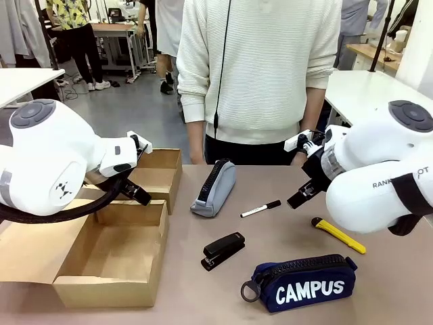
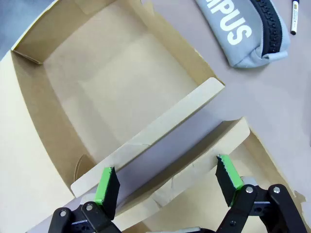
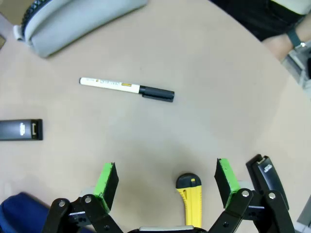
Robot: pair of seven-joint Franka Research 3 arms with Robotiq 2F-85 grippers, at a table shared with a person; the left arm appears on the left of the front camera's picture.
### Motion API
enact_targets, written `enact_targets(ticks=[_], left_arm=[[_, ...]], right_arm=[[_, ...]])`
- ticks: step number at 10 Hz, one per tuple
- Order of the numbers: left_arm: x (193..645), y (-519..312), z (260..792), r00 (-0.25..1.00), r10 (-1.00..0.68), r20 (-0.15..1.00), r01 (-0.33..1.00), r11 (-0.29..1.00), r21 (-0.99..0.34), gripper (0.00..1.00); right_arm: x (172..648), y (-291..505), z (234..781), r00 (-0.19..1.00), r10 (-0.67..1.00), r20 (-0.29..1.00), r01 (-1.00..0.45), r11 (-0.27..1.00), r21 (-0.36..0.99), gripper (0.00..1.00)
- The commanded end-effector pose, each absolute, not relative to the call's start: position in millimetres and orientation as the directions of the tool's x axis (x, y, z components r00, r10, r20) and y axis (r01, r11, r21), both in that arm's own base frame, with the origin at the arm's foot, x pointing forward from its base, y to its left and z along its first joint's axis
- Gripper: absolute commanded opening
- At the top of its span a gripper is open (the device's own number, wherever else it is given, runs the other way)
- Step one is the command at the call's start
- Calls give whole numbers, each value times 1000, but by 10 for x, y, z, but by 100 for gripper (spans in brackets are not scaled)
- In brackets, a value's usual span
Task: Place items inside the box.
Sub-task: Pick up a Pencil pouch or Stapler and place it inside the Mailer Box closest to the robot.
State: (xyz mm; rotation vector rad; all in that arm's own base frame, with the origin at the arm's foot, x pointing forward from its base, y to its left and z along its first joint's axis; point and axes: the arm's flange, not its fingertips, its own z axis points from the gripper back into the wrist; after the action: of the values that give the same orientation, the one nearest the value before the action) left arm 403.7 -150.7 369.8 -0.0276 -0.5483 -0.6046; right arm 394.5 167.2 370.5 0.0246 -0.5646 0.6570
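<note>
Two open boxes sit at the left of the surface (image 1: 284,233), their insides showing bare cardboard. The left hand (image 2: 167,179) hangs over the boxes, fingers spread and holding nothing. All the items lie outside the boxes on the surface: the grey case (image 1: 214,187) just right of the back box, then the stapler (image 1: 222,250), the marker (image 1: 260,208), the navy pouch (image 1: 301,284) at the near edge and the knife (image 1: 338,235). Both cases are zipped, their contents hidden. The right hand (image 3: 165,177) hovers over the knife's black-tipped end, spread wide and gripping nothing.
</note>
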Motion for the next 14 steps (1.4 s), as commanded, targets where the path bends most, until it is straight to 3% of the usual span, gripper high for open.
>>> enact_targets(ticks=[1,8,9,11,14], left_arm=[[4037,-1507,3699,685,-532,497,547,827,132,100],[4037,-1507,3698,685,-532,497,547,827,132,100],[3939,-1451,3861,654,-541,528,598,798,77,100],[3618,-1133,4496,668,-409,621,623,764,-167,100],[3226,-362,5048,714,-330,617,647,648,-402,100]], right_arm=[[3946,1672,3706,648,571,504,-584,797,-152,100],[3945,1672,3705,648,571,504,-584,797,-152,100],[3928,1553,3837,672,575,466,-590,796,-132,100],[3742,993,4434,821,343,455,-427,899,92,100],[3314,-165,4959,922,13,388,-257,769,585,100]])
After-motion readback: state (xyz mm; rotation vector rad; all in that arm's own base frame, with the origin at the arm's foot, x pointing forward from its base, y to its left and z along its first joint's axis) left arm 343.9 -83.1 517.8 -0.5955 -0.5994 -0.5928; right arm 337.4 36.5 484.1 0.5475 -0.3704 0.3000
